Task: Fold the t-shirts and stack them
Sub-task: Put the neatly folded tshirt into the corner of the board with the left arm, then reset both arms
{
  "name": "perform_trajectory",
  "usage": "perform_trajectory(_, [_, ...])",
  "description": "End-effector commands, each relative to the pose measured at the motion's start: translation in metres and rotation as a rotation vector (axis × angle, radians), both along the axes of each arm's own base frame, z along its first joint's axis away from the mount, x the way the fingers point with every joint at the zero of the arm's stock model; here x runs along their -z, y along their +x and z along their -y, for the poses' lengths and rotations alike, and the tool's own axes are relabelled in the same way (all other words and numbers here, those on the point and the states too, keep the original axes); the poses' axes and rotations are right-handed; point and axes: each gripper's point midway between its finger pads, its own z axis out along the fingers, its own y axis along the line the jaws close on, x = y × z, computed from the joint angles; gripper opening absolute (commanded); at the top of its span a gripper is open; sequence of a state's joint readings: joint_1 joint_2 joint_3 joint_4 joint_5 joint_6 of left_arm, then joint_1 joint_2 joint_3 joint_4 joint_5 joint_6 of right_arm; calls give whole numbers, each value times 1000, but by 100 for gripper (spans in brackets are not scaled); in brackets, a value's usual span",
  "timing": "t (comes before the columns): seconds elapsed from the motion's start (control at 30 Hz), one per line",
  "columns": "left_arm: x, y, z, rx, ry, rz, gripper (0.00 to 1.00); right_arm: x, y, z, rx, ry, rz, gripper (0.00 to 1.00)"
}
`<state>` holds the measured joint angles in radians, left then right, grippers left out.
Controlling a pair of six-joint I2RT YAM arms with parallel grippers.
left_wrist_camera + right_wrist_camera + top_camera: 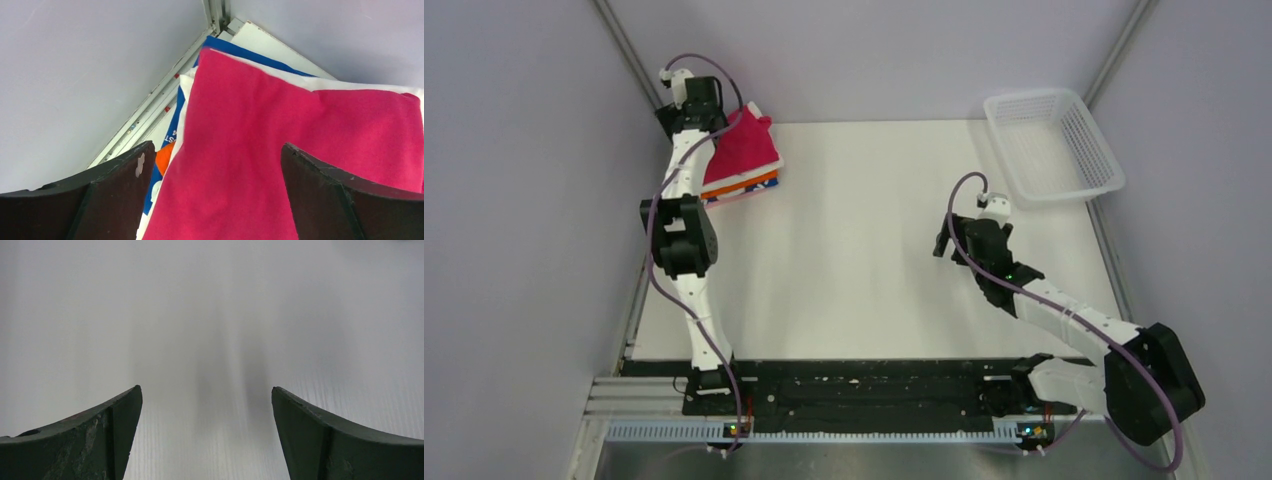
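Observation:
A folded crimson-pink t-shirt (744,148) (280,145) lies on top of a stack of folded t-shirts (746,184) at the table's far left corner. White, blue-patterned and orange layers (165,155) peek out beneath it. My left gripper (217,150) hovers just over the pink shirt, jaws wide open with the cloth lying flat between them, not pinched. In the top view the left gripper (709,112) is at the stack's far edge. My right gripper (944,240) (206,390) is open over bare table, right of centre, holding nothing.
A white plastic mesh basket (1052,145) stands at the far right corner. Grey enclosure walls meet behind the stack, with a metal frame rail (155,105) along the table's left edge. White table surface (864,240) stretches between the two arms.

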<state>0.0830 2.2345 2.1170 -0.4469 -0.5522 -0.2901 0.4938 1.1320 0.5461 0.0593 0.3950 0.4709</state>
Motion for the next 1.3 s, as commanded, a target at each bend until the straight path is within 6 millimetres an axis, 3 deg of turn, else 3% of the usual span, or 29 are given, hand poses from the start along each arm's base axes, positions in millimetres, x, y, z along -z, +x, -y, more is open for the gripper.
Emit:
perform_trajectory(0.0, [-34,-4,-16,-71,45,82,99,-26,15,-3,10,16,61,99])
perform_trajectory(0.2, [-70,-24,-19,-117,53,122,99,-28,14,-2,11,18,63,99])
perform_trajectory(0.3, [-81,-29,-1,-30,-15,136,99,-30,13,-2,9,24,66,99])
perform_trajectory(0.43, [-95,-49,42,149,-145,186,99,-35,10,-1,17,48,83,99])
perform_trajectory(0.57, [-110,-104,106,366,-339,319,99,-35,3,0,20,74,84,99])
perform_trajectory(0.7, [-89,-168,178,550,-454,405,99,-28,-5,-1,17,106,72,99])
perform_trajectory(0.83, [-34,-228,208,526,-460,371,99,-14,-12,10,66,103,53,99])
perform_trajectory(0.93, [1,-258,210,510,-518,342,99,-5,-17,15,89,102,40,99])
perform_trajectory(1.07, [42,-287,194,414,-521,245,99,11,-20,19,112,99,32,99])
perform_trajectory(1.13, [48,-290,194,406,-537,254,99,17,-19,20,113,98,41,99])
perform_trajectory(1.27, [42,-286,197,435,-528,290,99,21,-14,28,155,59,59,99])
